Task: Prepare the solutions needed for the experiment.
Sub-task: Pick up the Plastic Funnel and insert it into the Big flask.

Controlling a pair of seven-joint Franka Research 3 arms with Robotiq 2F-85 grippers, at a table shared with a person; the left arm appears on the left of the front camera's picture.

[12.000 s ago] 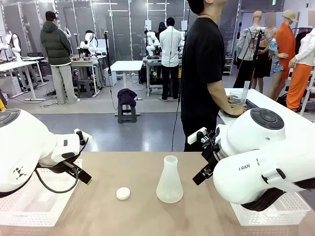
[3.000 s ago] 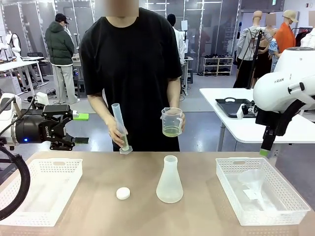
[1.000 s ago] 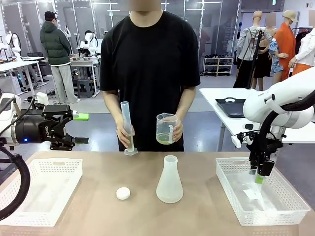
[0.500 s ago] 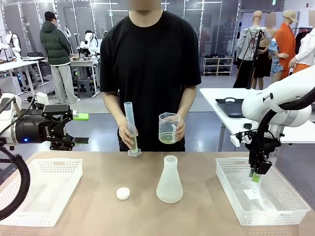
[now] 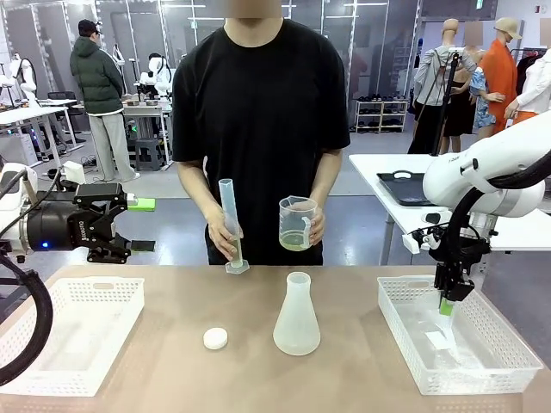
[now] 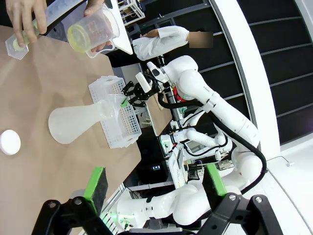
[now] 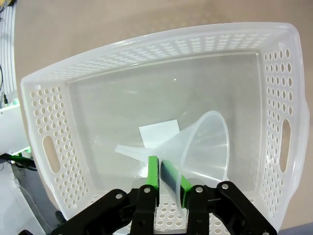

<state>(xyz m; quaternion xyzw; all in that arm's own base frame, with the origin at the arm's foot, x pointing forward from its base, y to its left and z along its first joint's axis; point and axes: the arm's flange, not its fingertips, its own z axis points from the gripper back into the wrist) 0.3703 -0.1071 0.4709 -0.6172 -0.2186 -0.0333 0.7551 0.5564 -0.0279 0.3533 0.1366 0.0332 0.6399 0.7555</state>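
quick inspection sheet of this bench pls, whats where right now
surface: tan table, no spills seen
job's things: yellow-green solution in a beaker the person holds, cylinder in their other hand; flask upright mid-table
clutter: white cap; left basket
grippers: left gripper open, holding nothing; right gripper shut on funnel in right basket
cables: black cable loops off the left arm
surroundings: people at tables behind
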